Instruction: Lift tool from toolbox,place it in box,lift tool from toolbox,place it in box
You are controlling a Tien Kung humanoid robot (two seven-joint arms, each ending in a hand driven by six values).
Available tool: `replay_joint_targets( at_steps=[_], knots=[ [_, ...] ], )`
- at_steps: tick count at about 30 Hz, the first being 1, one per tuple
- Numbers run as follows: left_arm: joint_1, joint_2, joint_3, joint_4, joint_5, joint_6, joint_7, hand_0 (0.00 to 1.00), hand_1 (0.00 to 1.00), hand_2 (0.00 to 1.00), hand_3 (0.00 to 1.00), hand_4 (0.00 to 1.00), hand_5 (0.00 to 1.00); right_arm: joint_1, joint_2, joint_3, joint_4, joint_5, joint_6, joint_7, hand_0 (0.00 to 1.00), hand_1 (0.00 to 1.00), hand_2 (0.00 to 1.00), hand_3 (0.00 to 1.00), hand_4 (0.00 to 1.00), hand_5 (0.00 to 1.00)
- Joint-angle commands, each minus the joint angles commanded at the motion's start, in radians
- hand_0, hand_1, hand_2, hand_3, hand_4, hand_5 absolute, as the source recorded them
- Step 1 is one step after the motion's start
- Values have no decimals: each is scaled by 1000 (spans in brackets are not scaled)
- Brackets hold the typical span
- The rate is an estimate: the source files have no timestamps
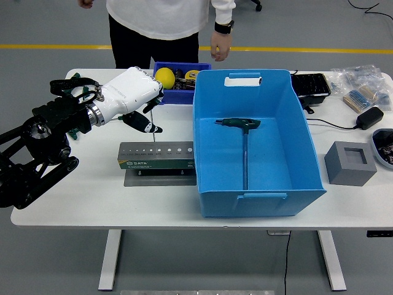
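The big blue box (258,144) sits right of centre on the white table (86,200), with one green-handled T-wrench (244,138) lying flat on its floor. Touching its left wall is the grey tool holder (157,157), its row of holes looking empty. Such a wrench should be stiff, fairly heavy steel; the moulded handle looks the surest hold. The left hand (132,98) hovers above the holder's far left, fingers closed on a thin metal tool that hangs down towards the holder.

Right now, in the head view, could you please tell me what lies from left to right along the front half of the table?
Left hand → grey tool holder → big blue box with a T-handle tool inside → grey foam block.
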Motion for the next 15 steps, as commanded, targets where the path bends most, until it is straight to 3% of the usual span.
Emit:
replay_joint_targets(
  at_steps=[10, 15],
  knots=[
    [3, -16, -111, -121, -86, 36, 2, 44, 2, 2, 15, 879, 304, -1, 1, 7, 0, -9, 0, -2, 703, 661, 746, 677, 884, 837],
    [-1, -49, -126, -181, -124, 52, 6, 46, 2, 2, 15, 864, 313, -1, 1, 13, 0, -18, -1, -4, 703, 661, 747, 677, 884, 837]
  ],
)
